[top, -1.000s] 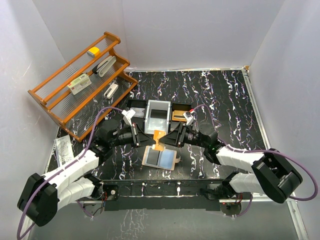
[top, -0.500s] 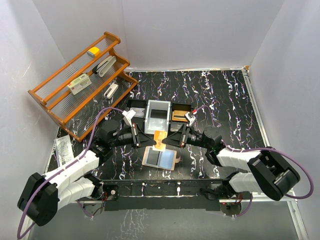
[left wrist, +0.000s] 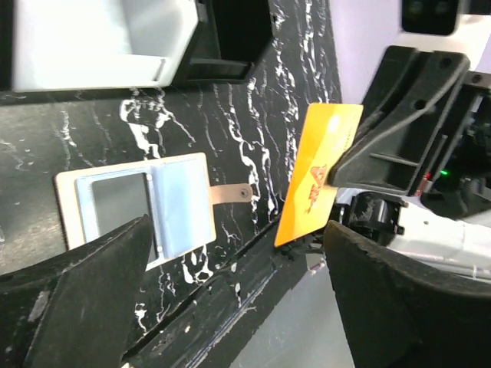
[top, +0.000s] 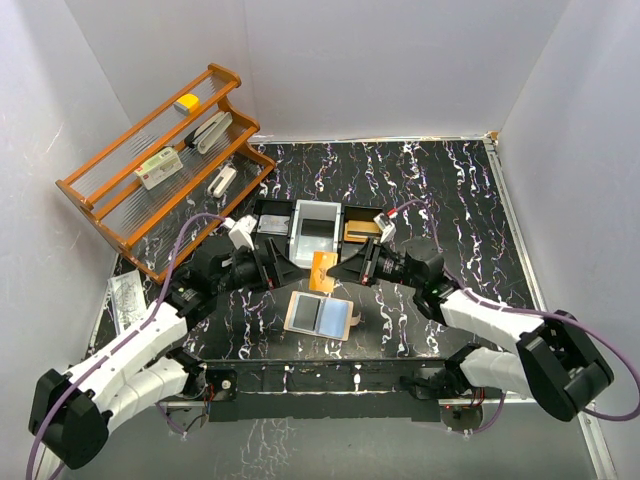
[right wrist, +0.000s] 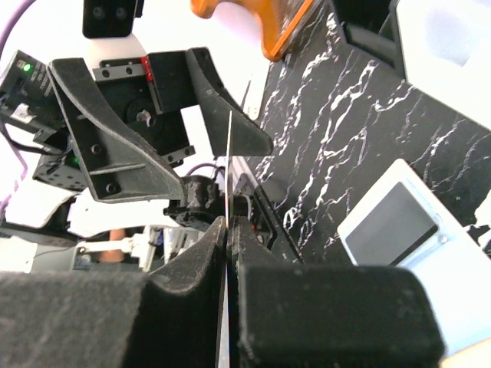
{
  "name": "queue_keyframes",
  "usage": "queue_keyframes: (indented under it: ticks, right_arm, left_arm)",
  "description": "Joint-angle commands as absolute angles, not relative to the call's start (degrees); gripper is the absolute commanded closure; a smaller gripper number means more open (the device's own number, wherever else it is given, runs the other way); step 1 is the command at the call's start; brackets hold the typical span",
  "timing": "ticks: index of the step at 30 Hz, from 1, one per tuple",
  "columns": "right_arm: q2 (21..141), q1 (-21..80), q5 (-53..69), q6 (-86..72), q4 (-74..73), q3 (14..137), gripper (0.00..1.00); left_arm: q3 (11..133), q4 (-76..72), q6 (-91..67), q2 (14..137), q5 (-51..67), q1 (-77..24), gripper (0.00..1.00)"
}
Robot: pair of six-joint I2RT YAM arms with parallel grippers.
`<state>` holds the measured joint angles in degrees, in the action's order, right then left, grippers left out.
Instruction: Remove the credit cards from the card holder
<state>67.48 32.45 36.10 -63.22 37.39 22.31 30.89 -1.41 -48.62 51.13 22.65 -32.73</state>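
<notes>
An orange credit card [top: 321,271] stands on edge in the air above the table, pinched by my right gripper [top: 339,270], which is shut on its right edge. The right wrist view shows the card [right wrist: 229,165] edge-on between the closed jaws. My left gripper [top: 287,273] is open just left of the card and not touching it; from the left wrist the card [left wrist: 318,172] hangs beyond the wide-spread fingers [left wrist: 84,295]. The beige card holder [top: 320,316] lies open on the table below, with blue-grey cards [left wrist: 180,203] in its slots and its snap tab [left wrist: 230,194] pointing right.
A black-and-grey three-compartment tray [top: 277,215] stands behind the grippers, with an orange-brown card [top: 360,232] in its right compartment. An orange wooden rack [top: 160,165] with small items stands at the back left. A clear plastic bag [top: 125,300] lies at the left edge.
The left gripper let go of the orange card, opened and drew back to the left. The right gripper closed on the card and now holds it alone, slightly higher.
</notes>
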Motion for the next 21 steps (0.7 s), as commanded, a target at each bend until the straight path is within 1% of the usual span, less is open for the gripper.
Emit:
queue_keyframes:
  ticks: [1,2,5,13,17,21]
  right_arm:
    - [63.0,32.0,29.3,-53.1,23.5,27.7,1.00]
    - [62.1,32.0,27.5,-51.2,20.8,29.0,1.00]
    - [59.5,32.0,22.4,-45.3,13.5,31.6,1.00]
    - [54.9,32.0,10.0,-28.1,2.0,39.2,1.00]
    - [55.6,32.1,7.1,-15.3,-0.3,42.7,1.00]
    - [58.1,32.7,0.0,1.2,-4.0,46.8,1.00]
  left_arm:
    - [34.1,7.7,-45.0,49.0,14.7,-32.5,0.03]
    - [34.5,8.9,-44.7,48.8,13.6,-32.5,0.02]
    - [35.6,12.2,-43.5,47.7,10.0,-32.4,0.01]
    - [36.7,16.6,-41.9,46.3,4.6,-32.5,0.01]
    - [36.7,17.3,-42.0,46.3,3.7,-32.4,0.01]
    - [36.6,17.7,-42.1,46.5,3.1,-32.5,0.01]
